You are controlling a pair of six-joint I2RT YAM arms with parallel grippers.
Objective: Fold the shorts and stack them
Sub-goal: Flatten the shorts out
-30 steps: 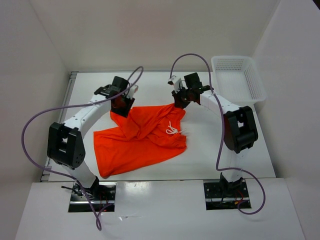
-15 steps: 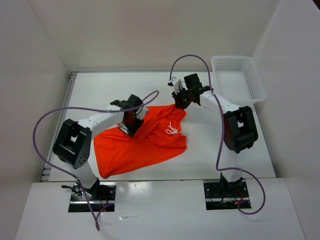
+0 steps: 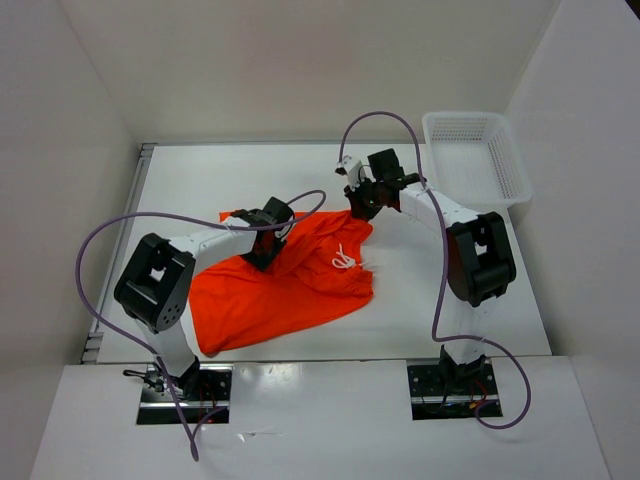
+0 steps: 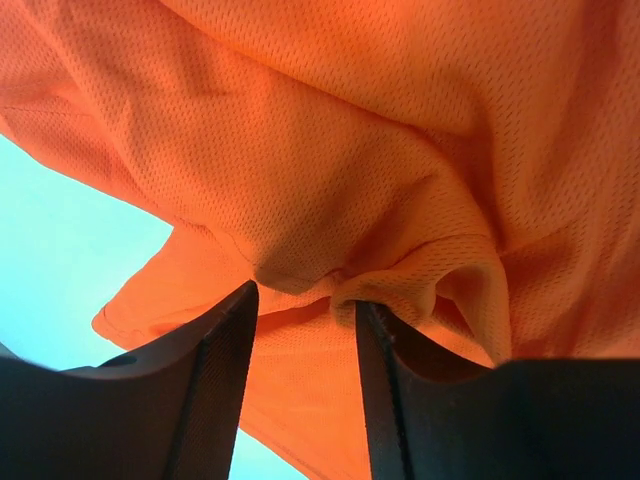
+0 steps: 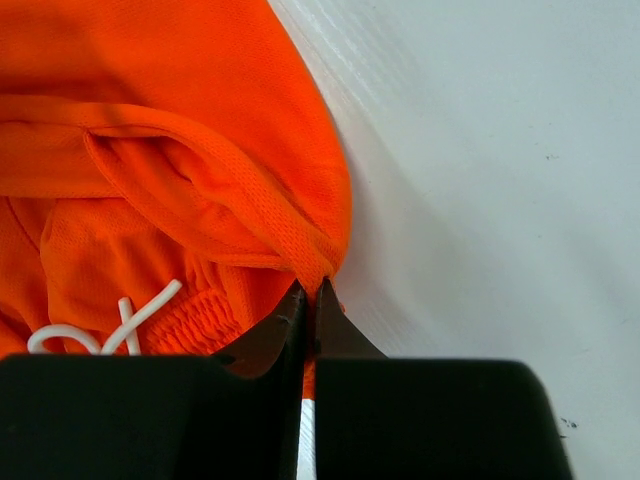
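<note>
The bright orange shorts (image 3: 290,290) lie crumpled on the white table, with the white drawstring (image 3: 345,260) on top near the right side. My left gripper (image 3: 266,243) sits low over the shorts' upper middle. In the left wrist view its jaws (image 4: 300,300) stand apart, with bunched mesh fabric (image 4: 400,150) at the tips. My right gripper (image 3: 358,205) is at the shorts' back right corner. In the right wrist view it (image 5: 310,290) is shut on a folded hem of the shorts (image 5: 150,80), beside the drawstring (image 5: 100,325).
A white mesh basket (image 3: 475,155) stands at the back right of the table (image 3: 450,300). White walls close in the table on the left, back and right. Purple cables loop above both arms.
My left gripper has come down lower over the shorts. A cloth corner now shows behind it. The right gripper has stayed put.
</note>
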